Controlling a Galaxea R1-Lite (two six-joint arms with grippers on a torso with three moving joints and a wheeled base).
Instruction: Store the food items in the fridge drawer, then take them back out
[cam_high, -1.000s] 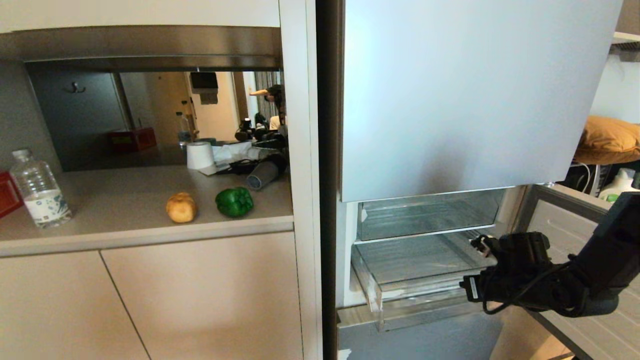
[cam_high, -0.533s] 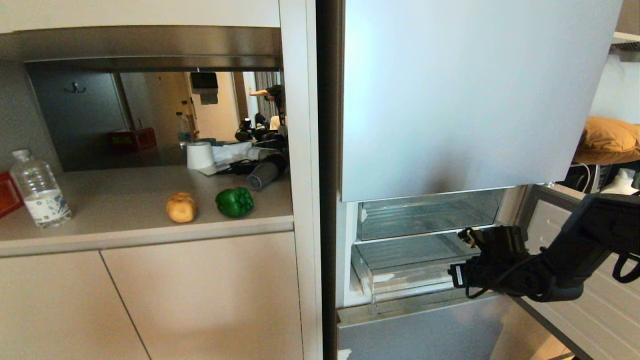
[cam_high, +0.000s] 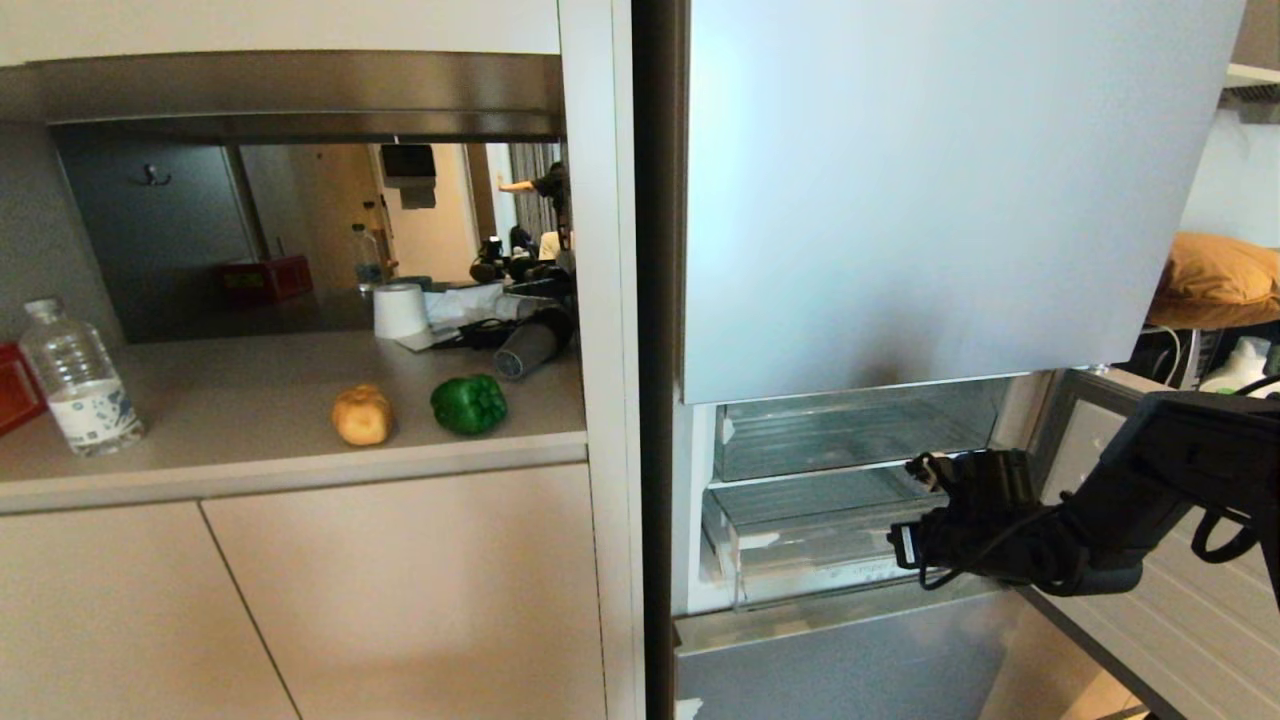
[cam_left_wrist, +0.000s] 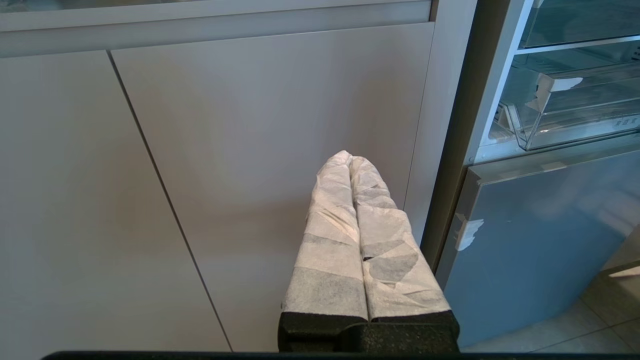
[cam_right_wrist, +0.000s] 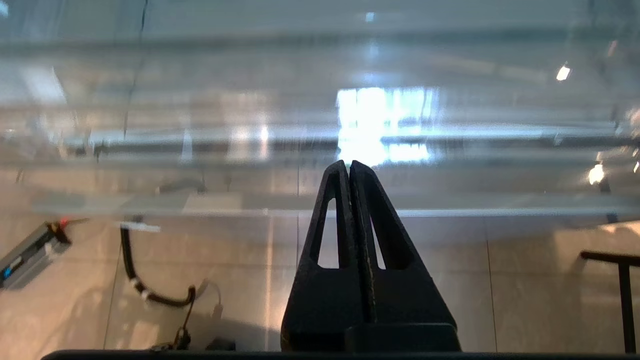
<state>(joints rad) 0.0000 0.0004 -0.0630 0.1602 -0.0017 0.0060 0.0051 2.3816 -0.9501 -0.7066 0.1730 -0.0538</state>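
Clear plastic makes the fridge drawer stiff but slick and light, so I judge it is best worked at its front lip, where a push or pull will run straight on its rails. It sits low in the open fridge, nearly pushed in, under a second clear drawer. The right gripper has its jaws pressed together with nothing between them, tips right at the drawer's front wall; whether they touch it cannot be made out through the glare. The potato and the green pepper sit side by side on the counter, well apart from the fridge. Firm and rounded, the potato should take a grip across its middle; the glossy pepper looks hollow and slippery. The left gripper hangs idle before the cupboard doors, its padded jaws together.
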